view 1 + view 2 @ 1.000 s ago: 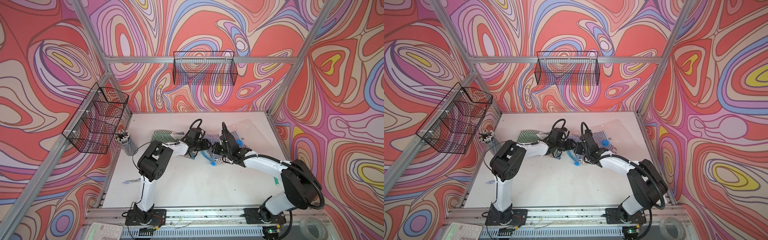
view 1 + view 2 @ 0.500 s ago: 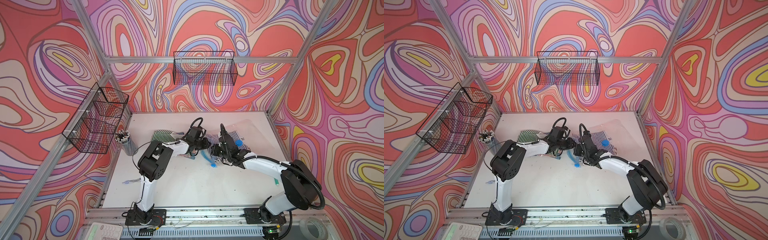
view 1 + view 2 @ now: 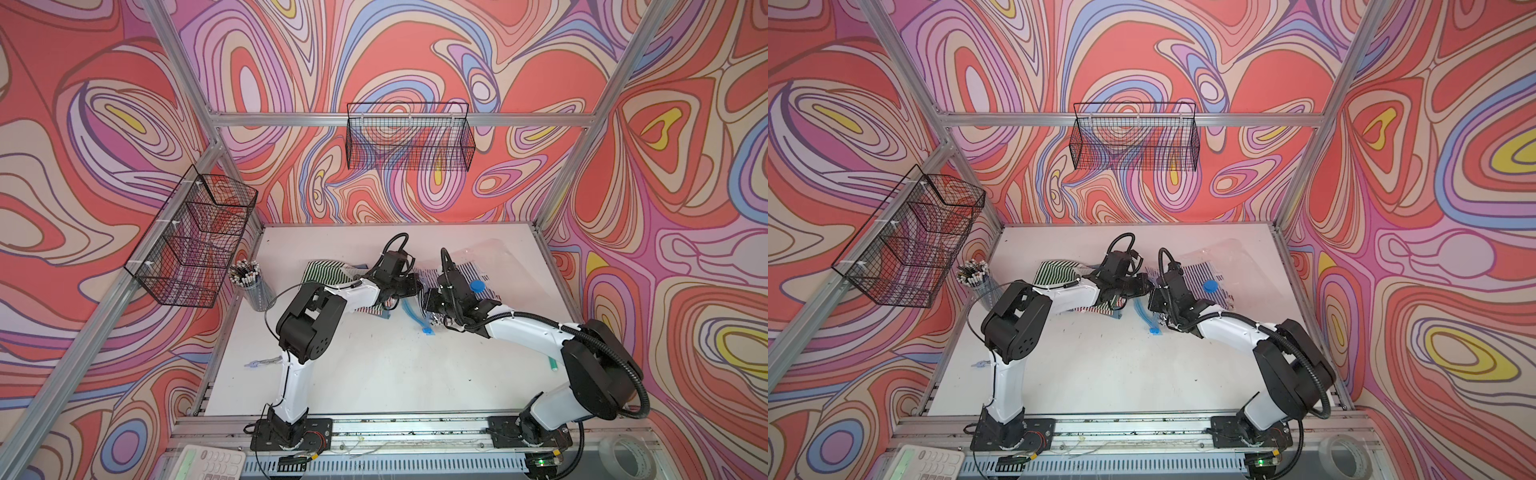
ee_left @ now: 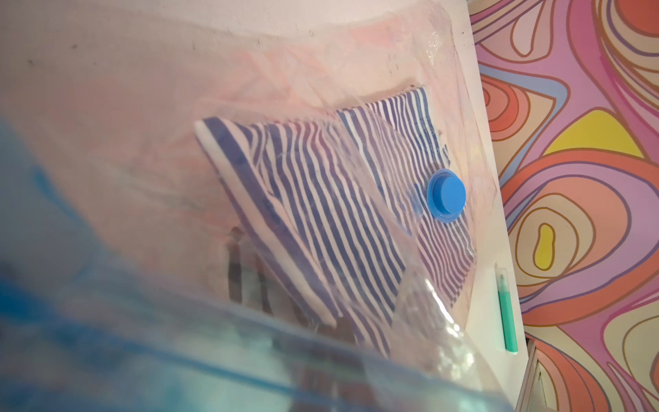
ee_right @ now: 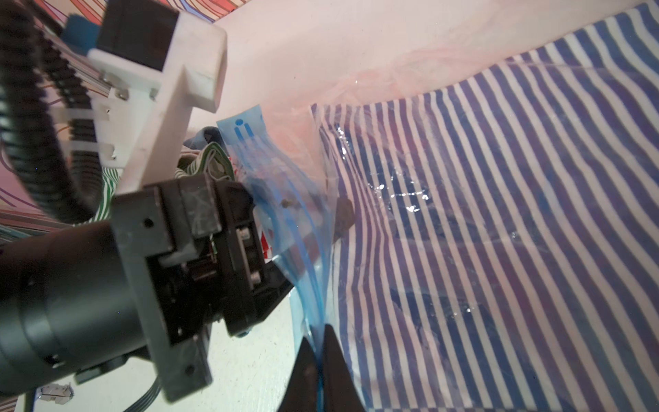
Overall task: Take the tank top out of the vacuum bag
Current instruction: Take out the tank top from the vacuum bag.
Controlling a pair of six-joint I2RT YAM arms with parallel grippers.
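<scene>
Lying crosswise, the vacuum bag [image 3: 492, 264] faces zip-edge leftward.

The near half of the tabletop [image 3: 374, 374] lies bare between the two arm bases, so passage there is wide. A strip along its far edge is open too. Mid-table is crowded: the left gripper [image 3: 417, 286] and right gripper [image 5: 318, 356] converge at the vacuum bag [image 3: 494, 253] mouth, with striped cloths [image 3: 322, 270] just beside. A pen cup [image 3: 253, 286] blocks the left edge, and a green marker [image 3: 554, 365] lies by the right edge.

Bright, even light; wrist views' foregrnd blurred.
</scene>
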